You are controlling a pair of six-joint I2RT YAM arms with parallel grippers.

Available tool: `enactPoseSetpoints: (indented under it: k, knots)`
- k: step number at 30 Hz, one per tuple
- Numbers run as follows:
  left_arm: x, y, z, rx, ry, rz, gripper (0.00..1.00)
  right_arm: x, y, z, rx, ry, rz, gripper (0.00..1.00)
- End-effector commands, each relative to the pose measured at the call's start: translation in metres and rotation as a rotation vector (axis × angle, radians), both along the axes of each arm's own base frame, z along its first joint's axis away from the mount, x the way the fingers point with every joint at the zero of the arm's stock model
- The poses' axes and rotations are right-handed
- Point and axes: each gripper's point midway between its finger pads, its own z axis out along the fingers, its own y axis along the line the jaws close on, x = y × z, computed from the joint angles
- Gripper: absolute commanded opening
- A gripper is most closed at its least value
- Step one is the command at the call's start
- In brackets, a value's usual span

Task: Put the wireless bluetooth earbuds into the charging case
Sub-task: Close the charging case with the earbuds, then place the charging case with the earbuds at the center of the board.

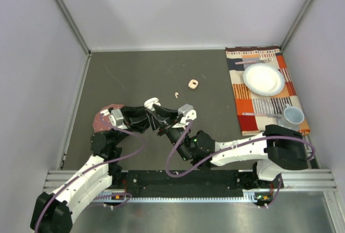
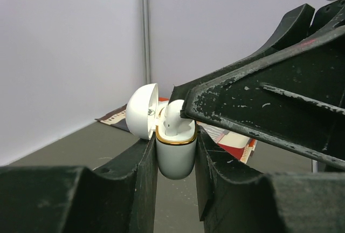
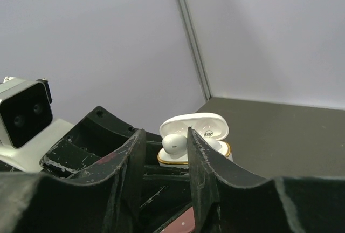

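Observation:
My left gripper (image 2: 175,148) is shut on the body of a white charging case (image 2: 175,157) with a gold rim, holding it upright above the table with its lid (image 2: 141,110) open. A white earbud (image 2: 173,120) sits in the case with its head sticking up. My right gripper (image 3: 165,136) is slightly open around that earbud (image 3: 174,143): it lies against the right finger, with a gap to the left finger. In the top view both grippers (image 1: 153,112) meet at the case (image 1: 152,102). A peach earbud (image 1: 176,95) lies on the table.
A small peach case (image 1: 193,84) lies beyond the peach earbud. A striped placemat (image 1: 245,109) at the right carries a white plate (image 1: 263,79), a cup (image 1: 294,115) and cutlery. A reddish round pad (image 1: 101,118) lies by the left arm. Walls surround the table.

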Motion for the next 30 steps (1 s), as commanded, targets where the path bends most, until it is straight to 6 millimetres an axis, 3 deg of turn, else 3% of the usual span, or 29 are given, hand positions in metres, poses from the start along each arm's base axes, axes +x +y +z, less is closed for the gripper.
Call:
enactPoseSetpoints:
  k: [1, 7, 14, 22, 23, 30]
  knots:
    - [-0.010, 0.005, 0.032, -0.049, -0.108, 0.006, 0.00, 0.002, -0.005, 0.011, 0.018, -0.004, -0.016, 0.38]
    - [-0.007, 0.005, 0.027, -0.041, -0.096, 0.017, 0.00, -0.002, -0.012, 0.024, 0.048, -0.036, 0.003, 0.42]
    - [-0.003, 0.006, 0.019, -0.018, -0.089, 0.040, 0.00, -0.016, -0.035, 0.061, 0.111, -0.110, 0.058, 0.44]
    - [0.001, 0.006, 0.014, 0.000, -0.077, 0.054, 0.00, -0.018, -0.053, 0.075, 0.123, -0.119, 0.055, 0.61]
    - [0.001, 0.005, 0.014, 0.005, -0.079, 0.053, 0.00, -0.012, -0.059, 0.074, 0.125, -0.094, 0.019, 0.67]
    - [0.002, 0.004, 0.012, 0.033, -0.083, 0.054, 0.00, 0.017, -0.089, 0.073, 0.080, -0.022, -0.118, 0.82]
